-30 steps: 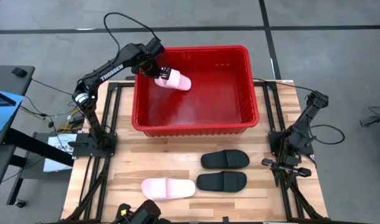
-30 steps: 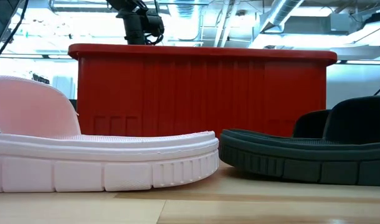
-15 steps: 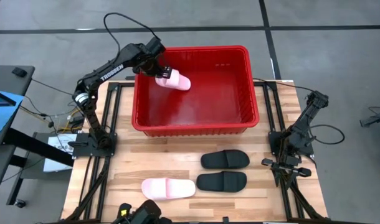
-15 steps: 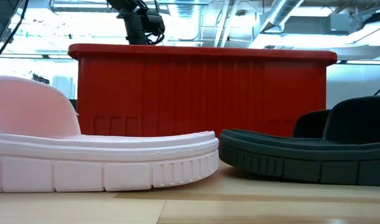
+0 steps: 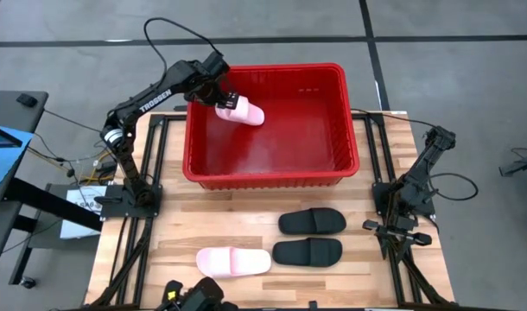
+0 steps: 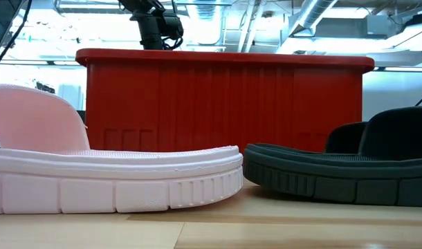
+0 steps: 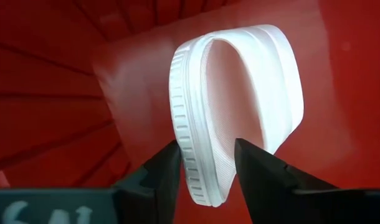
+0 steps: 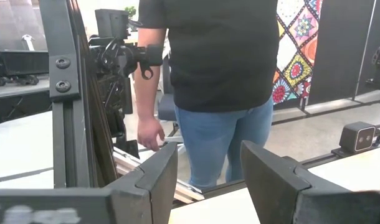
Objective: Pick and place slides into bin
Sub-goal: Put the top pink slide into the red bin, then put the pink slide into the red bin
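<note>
1. Over the far left corner of the bin [image 5: 265,177], the left hand has just opened to let one pink slide [image 5: 240,111] go. The hand's fingers have opened around the slide's edge, and the slide is not lying on the bin floor yet as far as I can tell.
2. The open fingers are only around a thin bit of the sole [image 7: 205,168]. If the arm shakes, the slide could twist or slip out early.
3. It is close to the bin's left wall. If it drops crooked, it could lean on the wall or catch on the rim.
4. Three more slides wait on the tabletop [image 5: 367,268], near the front: another pink slide [image 5: 234,260] and two black slides [image 5: 311,221] [image 5: 307,252].
5. These lie close together, so a grab at one could bump its neighbor away.
6. On the other side, the right hand [image 8: 205,180] is part open and holds nothing. It is parked by the tabletop's right edge.
7. A person [image 8: 215,81] stands near that side and could get in the way.
</note>
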`<state>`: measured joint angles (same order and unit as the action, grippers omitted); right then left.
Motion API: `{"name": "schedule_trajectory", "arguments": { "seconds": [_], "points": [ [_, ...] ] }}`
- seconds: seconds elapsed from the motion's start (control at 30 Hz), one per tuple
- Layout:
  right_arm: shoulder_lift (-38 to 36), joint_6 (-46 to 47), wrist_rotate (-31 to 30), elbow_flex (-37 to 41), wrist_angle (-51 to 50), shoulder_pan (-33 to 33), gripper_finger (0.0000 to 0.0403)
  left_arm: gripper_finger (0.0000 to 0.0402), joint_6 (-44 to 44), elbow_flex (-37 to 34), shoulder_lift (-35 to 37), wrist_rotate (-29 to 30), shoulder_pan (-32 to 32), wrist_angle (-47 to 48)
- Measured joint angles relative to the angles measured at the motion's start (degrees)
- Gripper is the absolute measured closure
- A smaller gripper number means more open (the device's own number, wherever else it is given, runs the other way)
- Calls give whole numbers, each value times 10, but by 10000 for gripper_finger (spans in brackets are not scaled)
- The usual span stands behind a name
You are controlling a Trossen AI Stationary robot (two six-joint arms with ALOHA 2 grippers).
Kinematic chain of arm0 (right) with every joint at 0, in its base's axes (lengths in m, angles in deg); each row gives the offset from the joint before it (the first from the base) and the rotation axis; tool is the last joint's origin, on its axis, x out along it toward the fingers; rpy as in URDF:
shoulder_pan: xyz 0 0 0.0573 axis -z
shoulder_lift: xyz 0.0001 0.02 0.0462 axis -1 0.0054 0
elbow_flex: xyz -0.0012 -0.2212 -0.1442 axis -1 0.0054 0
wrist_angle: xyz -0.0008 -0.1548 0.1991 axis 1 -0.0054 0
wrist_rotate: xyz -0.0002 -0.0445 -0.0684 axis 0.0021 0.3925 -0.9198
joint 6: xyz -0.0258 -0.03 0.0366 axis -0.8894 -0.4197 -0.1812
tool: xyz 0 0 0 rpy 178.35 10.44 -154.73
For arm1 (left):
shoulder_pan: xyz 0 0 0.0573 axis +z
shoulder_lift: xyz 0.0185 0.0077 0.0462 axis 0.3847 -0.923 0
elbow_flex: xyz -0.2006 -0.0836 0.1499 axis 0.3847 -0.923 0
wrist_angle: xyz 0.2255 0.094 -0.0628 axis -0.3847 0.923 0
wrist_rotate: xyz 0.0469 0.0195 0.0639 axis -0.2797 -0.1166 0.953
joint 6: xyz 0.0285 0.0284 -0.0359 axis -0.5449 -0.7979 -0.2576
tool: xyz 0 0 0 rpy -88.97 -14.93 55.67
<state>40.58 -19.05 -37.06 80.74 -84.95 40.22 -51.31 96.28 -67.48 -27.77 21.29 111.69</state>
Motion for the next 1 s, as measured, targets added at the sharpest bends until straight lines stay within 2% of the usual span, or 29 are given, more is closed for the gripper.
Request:
{"name": "schedule_trajectory", "arguments": {
  "seconds": [1.0],
  "points": [
    [0, 0, 0, 0, 0, 0, 237, 262, -35, 0, 0, 86, -2, 26]
  ]
}}
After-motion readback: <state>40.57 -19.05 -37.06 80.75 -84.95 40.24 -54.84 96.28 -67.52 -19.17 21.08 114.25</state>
